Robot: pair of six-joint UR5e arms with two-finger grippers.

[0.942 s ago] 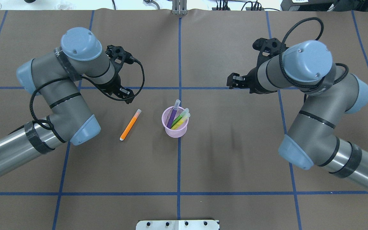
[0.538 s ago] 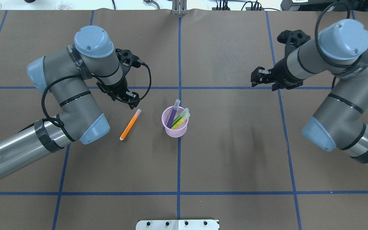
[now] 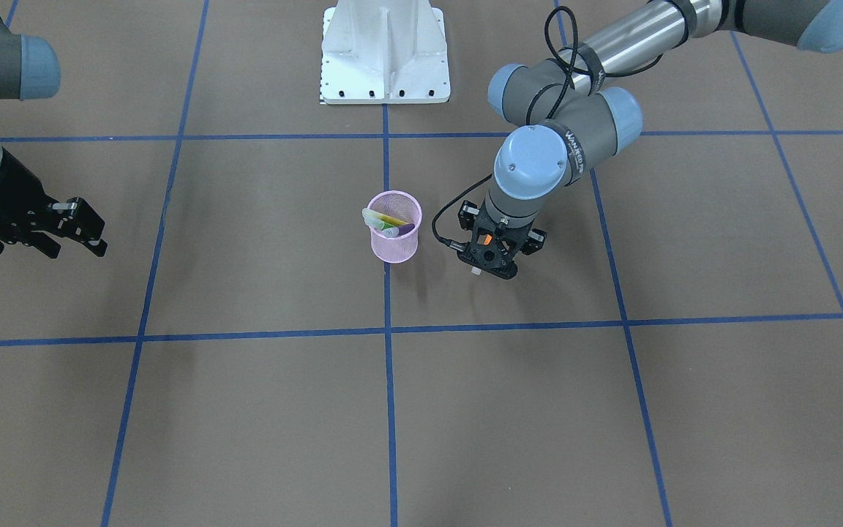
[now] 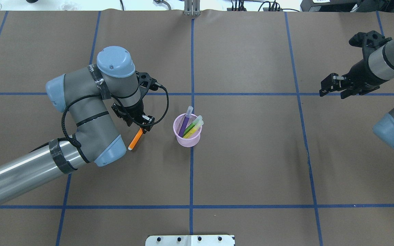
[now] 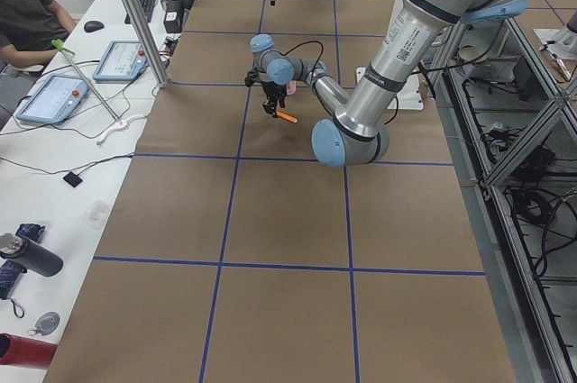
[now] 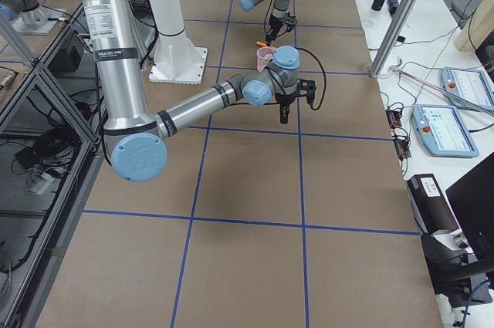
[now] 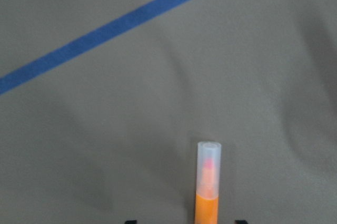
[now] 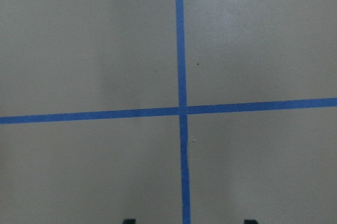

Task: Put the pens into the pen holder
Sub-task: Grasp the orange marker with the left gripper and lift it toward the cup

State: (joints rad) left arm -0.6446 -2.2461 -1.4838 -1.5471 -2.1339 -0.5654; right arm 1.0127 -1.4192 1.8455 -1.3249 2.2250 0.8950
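On table [image 4: 251,164], pink holder [image 4: 187,140] contains three pens [image 4: 190,124] (left pincer [image 4: 144,127] apart over orange pen [image 4: 134,140]).

Brown paper over the table [image 4: 251,164], squared off by blue tape lines [image 4: 191,177]. At the robot's edge, a white metal base plate [image 3: 383,51] with a row of dark bolt holes. Along the opposite side, a white bench [image 5: 36,203] with two tablet-like control panels [image 5: 54,99], a keyboard [image 5: 147,2], a mouse [image 5: 94,26], loose cables, a dark bottle [image 5: 27,257] and a red one [image 5: 22,350]. Seated there, a person [image 5: 27,9] in a dark shirt. Aluminium posts [image 6: 397,23] upright at the table's edge. Behind the robot, open metal framing [image 6: 38,135] with tangled cables below. Even, bright light with soft shadows.
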